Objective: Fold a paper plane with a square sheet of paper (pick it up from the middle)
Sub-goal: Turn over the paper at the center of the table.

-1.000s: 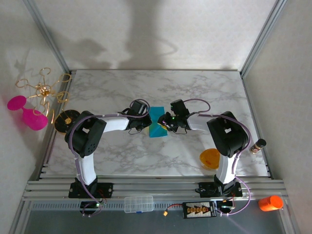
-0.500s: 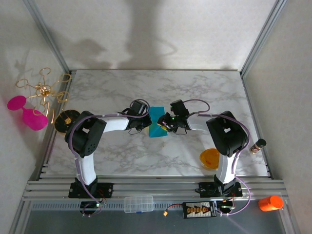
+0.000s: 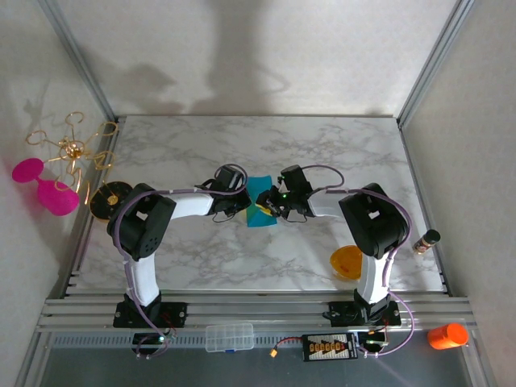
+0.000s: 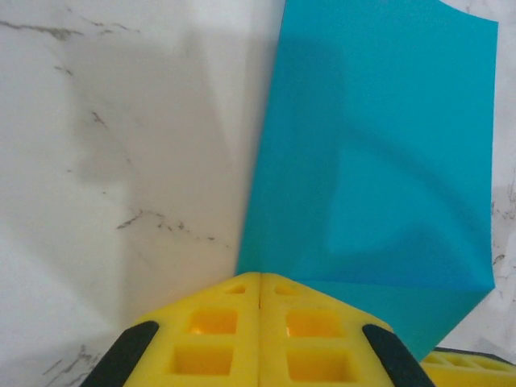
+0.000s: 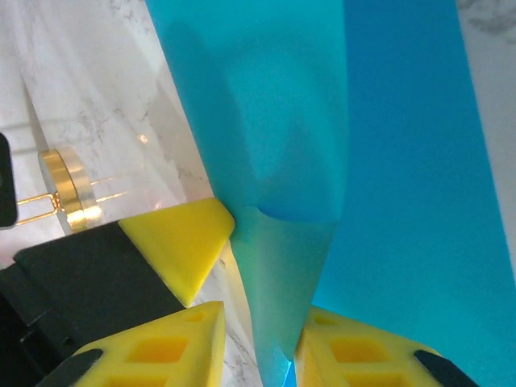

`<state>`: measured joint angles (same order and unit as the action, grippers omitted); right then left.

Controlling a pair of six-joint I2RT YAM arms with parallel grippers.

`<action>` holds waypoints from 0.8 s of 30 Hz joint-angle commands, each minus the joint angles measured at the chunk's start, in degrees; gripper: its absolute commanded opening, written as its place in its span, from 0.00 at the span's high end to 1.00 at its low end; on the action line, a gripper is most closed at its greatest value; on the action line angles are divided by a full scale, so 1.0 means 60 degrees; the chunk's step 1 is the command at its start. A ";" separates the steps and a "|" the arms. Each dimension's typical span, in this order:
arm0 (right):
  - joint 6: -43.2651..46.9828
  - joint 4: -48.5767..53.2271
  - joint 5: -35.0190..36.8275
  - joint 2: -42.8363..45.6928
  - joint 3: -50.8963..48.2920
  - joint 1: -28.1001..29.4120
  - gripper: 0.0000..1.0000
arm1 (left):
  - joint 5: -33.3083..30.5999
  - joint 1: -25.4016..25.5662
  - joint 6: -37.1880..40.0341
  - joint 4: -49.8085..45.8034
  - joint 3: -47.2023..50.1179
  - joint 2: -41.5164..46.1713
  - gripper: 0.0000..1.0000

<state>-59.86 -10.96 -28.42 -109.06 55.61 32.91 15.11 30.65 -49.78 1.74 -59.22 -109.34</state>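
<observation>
Left wrist view shows the left end effector point(image 4: 260, 278) with its yellow fingers pressed together on the near edge of the square sheet of paper point(image 4: 371, 145). From there the sheet fans up and away, off the tabletop point(image 4: 121, 121), and throws a soft shadow on the marble. In the right wrist view the right end effector point(image 5: 262, 339) stands narrowly spread astride a raised ridge of the teal sheet. One finger touches the ridge; the other looks just clear of it, so I judge the ridge is not yet clamped.

The step in hand looks like setting a fold. To do it well, the right fingers should close squarely on the ridge while the left keeps its corner pinned, so the layers line up before any crease is pressed.

Room is tight between the two end effectors: a left fingertip sits just beside the right's finger. From above, the sheet lies mid-tabletop with bare marble beyond it. The orange bowl point(image 3: 348, 261) is well apart, near the right arm's base.
</observation>
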 commanded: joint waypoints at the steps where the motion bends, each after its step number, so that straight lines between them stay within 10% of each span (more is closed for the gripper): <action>1: -0.0074 -0.0180 -0.0185 -0.0307 -0.0143 0.0126 0.73 | -0.0193 0.0047 -0.0112 -0.0389 0.0202 -0.0197 0.94; 14: 0.0347 -0.0389 0.0393 -0.0032 -0.0089 0.0043 0.96 | 0.0520 -0.0270 0.0131 -0.1208 -0.0841 0.0602 0.89; 24: 0.1177 -0.2185 -0.0359 0.1430 -0.0583 -0.0592 0.99 | 0.2107 -0.1494 -0.0306 0.0476 0.0603 0.3125 0.51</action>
<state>-55.77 -18.26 -27.70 -103.61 52.80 30.30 22.79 23.05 -50.35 0.14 -59.44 -94.04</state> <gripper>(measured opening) 0.059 0.467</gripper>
